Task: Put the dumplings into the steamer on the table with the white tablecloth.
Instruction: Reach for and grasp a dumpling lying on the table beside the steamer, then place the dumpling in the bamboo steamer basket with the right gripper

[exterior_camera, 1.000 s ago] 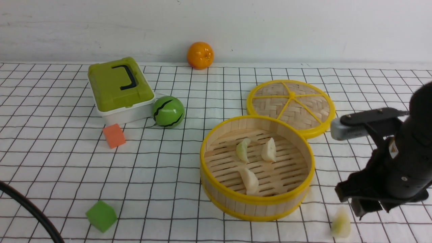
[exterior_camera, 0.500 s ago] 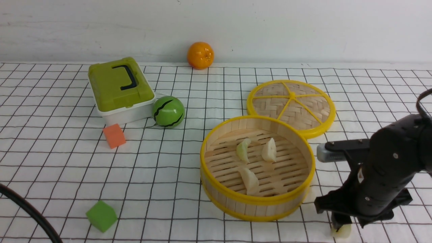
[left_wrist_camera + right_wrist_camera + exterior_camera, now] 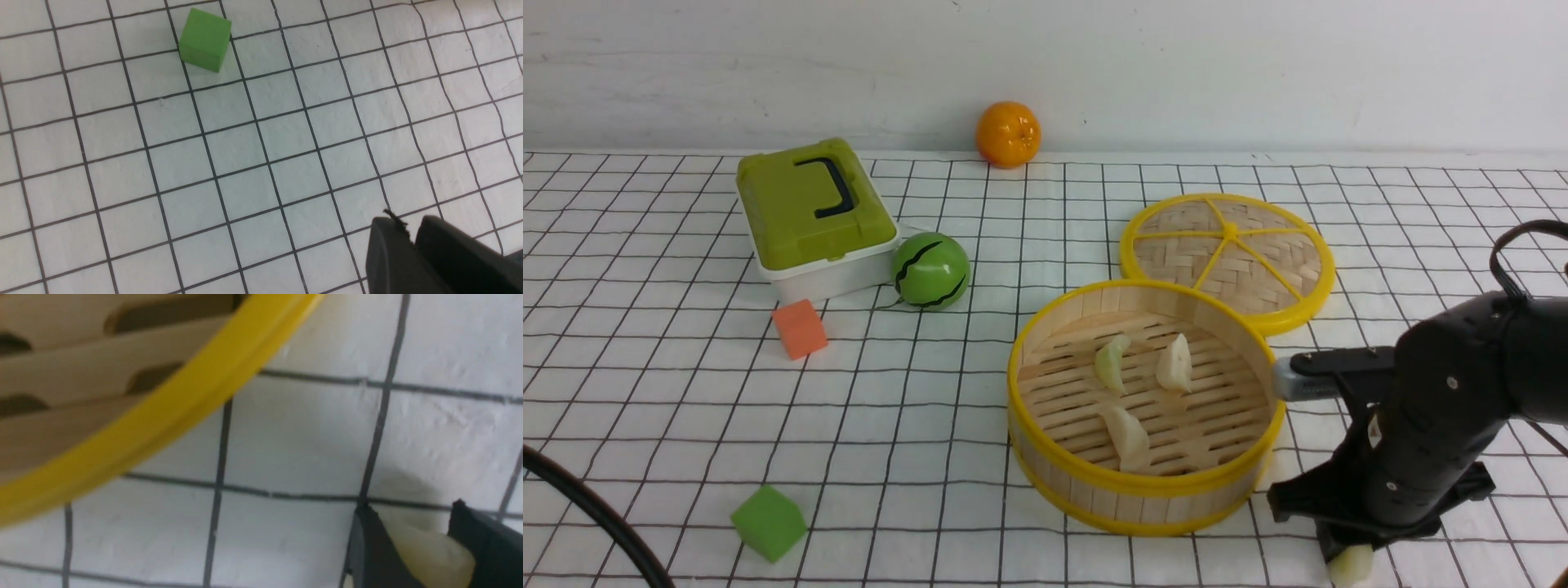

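**A:** Front view: what differs from a second ago?

**B:** The right gripper (image 3: 1347, 557) has come down and leftward. It now sits low at the cloth (image 3: 931, 425), just right of the steamer (image 3: 1143, 494), over the fourth dumpling (image 3: 1352, 567). Earlier that dumpling lay free beside the gripper. Three dumplings (image 3: 1127, 433) lie on the steamer floor, unmoved.

**A:** Left wrist view?

**B:** The left gripper (image 3: 410, 230) hovers over bare cloth with its fingers together, holding nothing. A green cube (image 3: 205, 39) sits well apart.

**A:** Right wrist view?

**B:** The black fingers (image 3: 367, 547) press on both sides of the fourth dumpling. It is down at the cloth, near the steamer's yellow rim but outside it.
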